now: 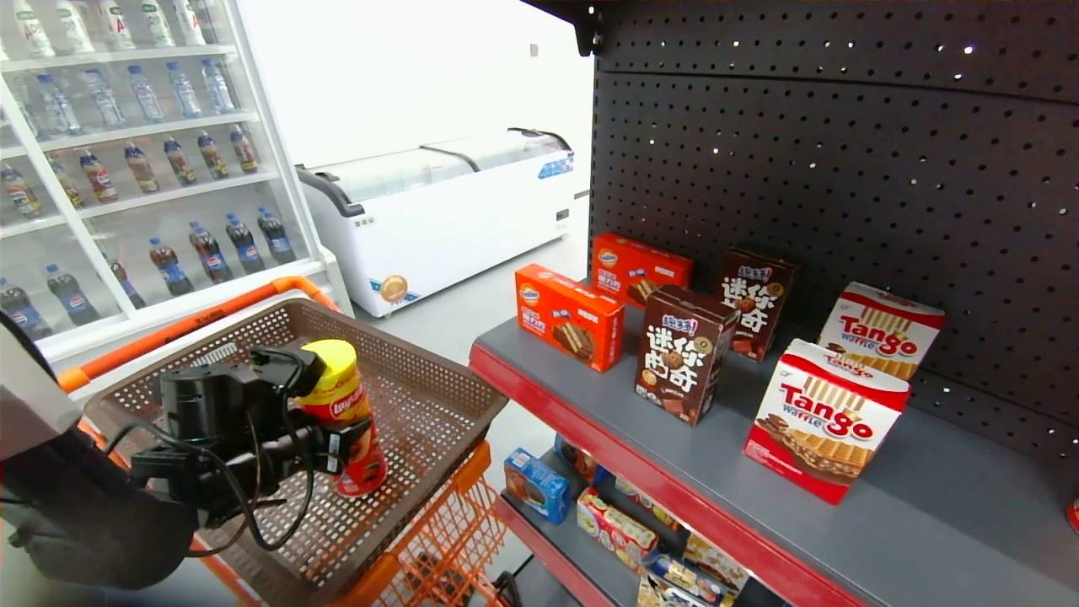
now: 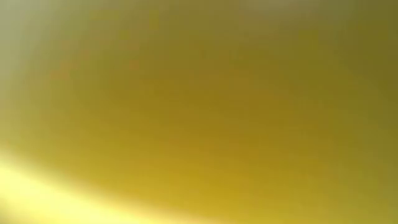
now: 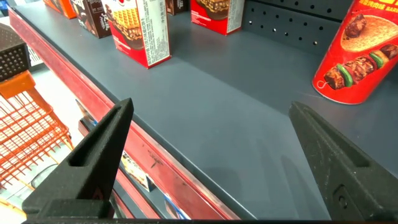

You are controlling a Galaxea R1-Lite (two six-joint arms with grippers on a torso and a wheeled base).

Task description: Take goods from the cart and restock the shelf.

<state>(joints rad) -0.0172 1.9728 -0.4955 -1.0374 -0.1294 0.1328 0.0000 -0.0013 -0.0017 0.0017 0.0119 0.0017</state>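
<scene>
Inside the basket, the can, judged stiff, light, slippery, was gripped mid-body by the left claw; the right claw was seen wide.

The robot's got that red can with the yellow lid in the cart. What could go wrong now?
The left gripper holds the red can, and the can leans, so it might slip out. On the way up, the can could bump the basket rim. On the shelf, the brown box stands near the front edge, so the can might knock it over.
</scene>
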